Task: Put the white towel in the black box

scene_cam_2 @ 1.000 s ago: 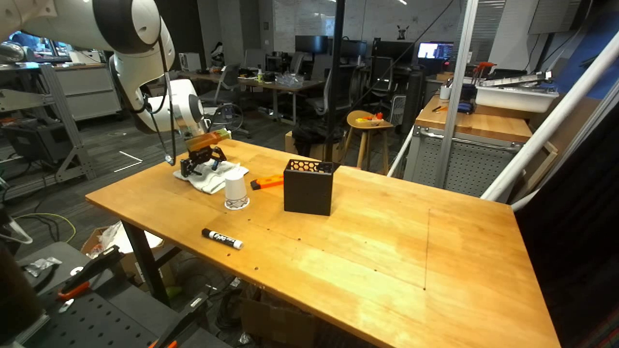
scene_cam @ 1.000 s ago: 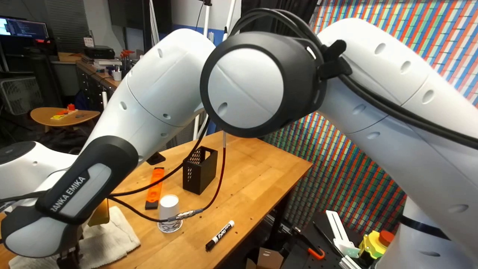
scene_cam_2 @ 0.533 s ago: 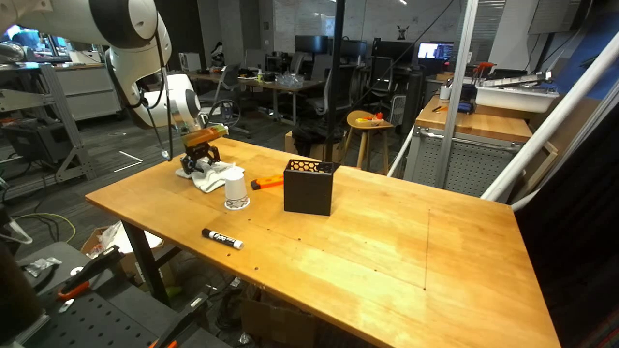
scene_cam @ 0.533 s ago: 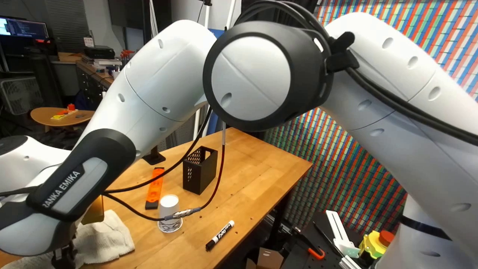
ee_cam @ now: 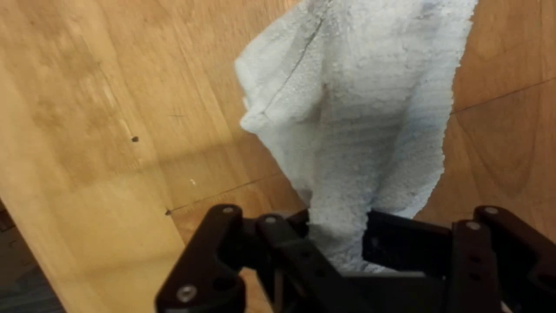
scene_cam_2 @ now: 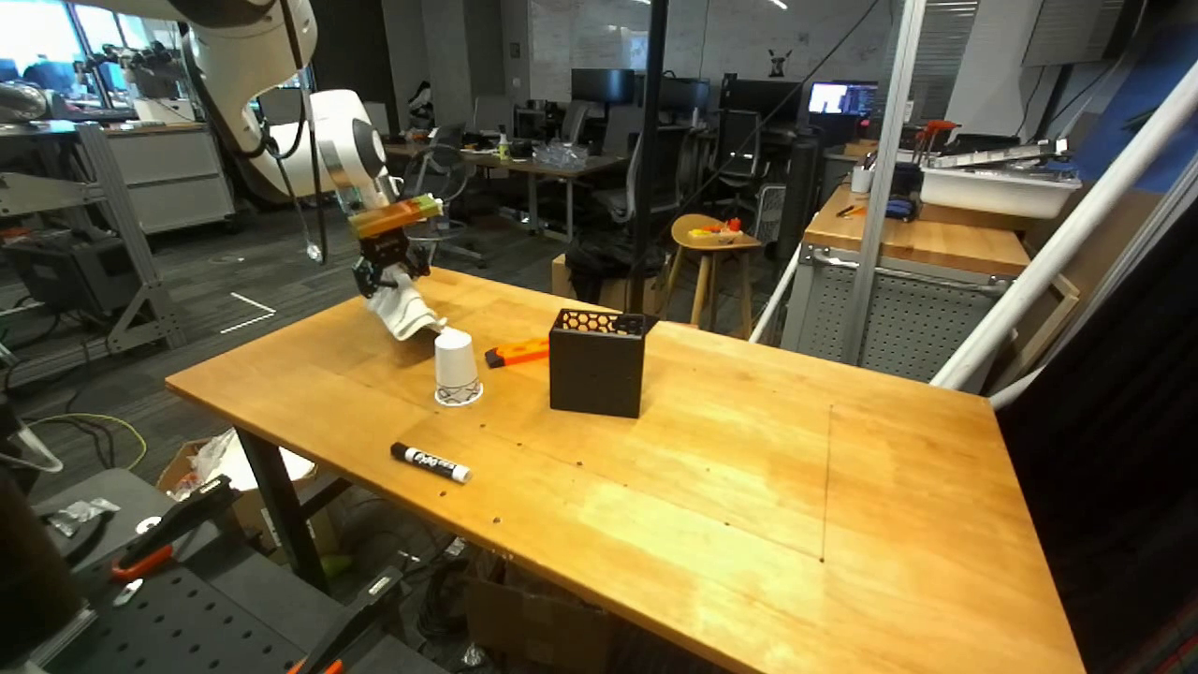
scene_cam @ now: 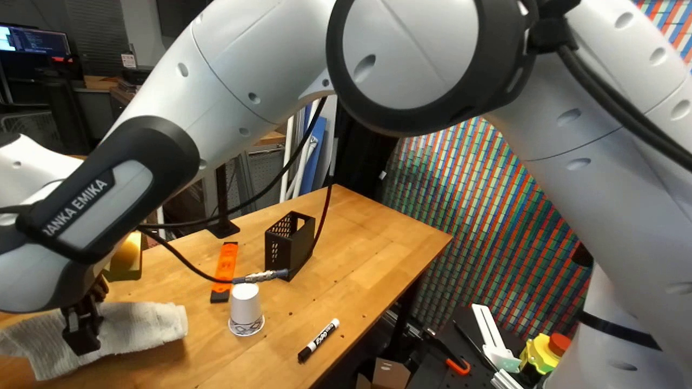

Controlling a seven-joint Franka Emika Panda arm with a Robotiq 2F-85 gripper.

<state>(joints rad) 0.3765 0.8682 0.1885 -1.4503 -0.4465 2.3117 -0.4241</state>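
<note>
Towel is hanging beneath the tool, which is pinching a gathered fold of it, and its drooping end could soon be toppling the cup roughly between tool and black box.

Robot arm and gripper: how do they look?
The arm is white and rounded, with black bands, black cables and lettering readable as RANKA EMIKA. The gripper is black, with jointed linkages and silver screws; an orange-yellow block sits above it.
</note>
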